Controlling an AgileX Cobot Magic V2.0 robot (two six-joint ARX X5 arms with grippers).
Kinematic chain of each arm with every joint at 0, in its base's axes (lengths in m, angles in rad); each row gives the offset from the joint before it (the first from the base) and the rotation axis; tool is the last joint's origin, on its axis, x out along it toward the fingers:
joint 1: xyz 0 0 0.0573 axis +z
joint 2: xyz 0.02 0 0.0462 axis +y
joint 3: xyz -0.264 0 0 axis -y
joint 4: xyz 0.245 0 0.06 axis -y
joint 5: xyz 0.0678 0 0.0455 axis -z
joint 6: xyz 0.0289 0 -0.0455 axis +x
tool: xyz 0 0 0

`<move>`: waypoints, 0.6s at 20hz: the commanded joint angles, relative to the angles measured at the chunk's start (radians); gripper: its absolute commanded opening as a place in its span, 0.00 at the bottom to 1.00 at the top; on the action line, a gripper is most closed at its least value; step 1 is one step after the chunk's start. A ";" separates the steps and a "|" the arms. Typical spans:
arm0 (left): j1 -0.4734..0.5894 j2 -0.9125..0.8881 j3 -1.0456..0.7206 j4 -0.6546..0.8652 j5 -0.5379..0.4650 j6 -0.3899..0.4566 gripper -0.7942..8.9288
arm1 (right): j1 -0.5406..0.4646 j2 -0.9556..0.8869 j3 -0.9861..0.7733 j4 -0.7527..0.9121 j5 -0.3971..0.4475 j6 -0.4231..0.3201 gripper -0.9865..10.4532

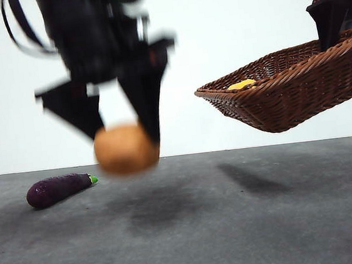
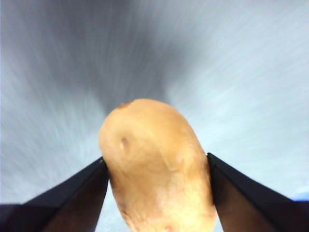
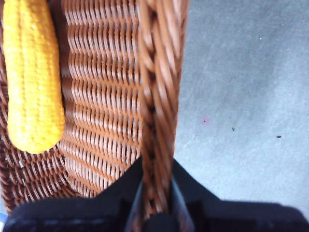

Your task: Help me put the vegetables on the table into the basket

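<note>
My left gripper hangs above the table, shut on the tan potato, which fills the left wrist view between the two black jaws. The purple eggplant with a green stem lies on the table at the left. My right gripper is shut on the braided rim of the wicker basket, holding it tilted in the air at the right. A yellow bumpy vegetable lies inside the basket, and its tip peeks over the rim in the front view.
The basket casts a shadow on the grey table under it. A plain white wall stands behind the table.
</note>
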 commanded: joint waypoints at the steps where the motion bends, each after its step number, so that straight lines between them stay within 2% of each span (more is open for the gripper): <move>1: -0.032 -0.102 -0.001 0.010 0.005 -0.021 0.10 | 0.003 -0.001 -0.003 -0.009 -0.011 0.000 0.08; 5: -0.130 -0.247 -0.001 0.181 0.005 -0.062 0.10 | 0.047 -0.001 -0.003 -0.018 0.005 0.019 0.08; 8: -0.194 -0.273 -0.001 0.339 0.004 -0.062 0.10 | 0.130 -0.001 -0.003 -0.016 0.039 0.023 0.08; 12: -0.200 -0.219 -0.001 0.336 -0.048 -0.054 0.10 | 0.239 -0.001 -0.003 -0.014 0.038 0.023 0.08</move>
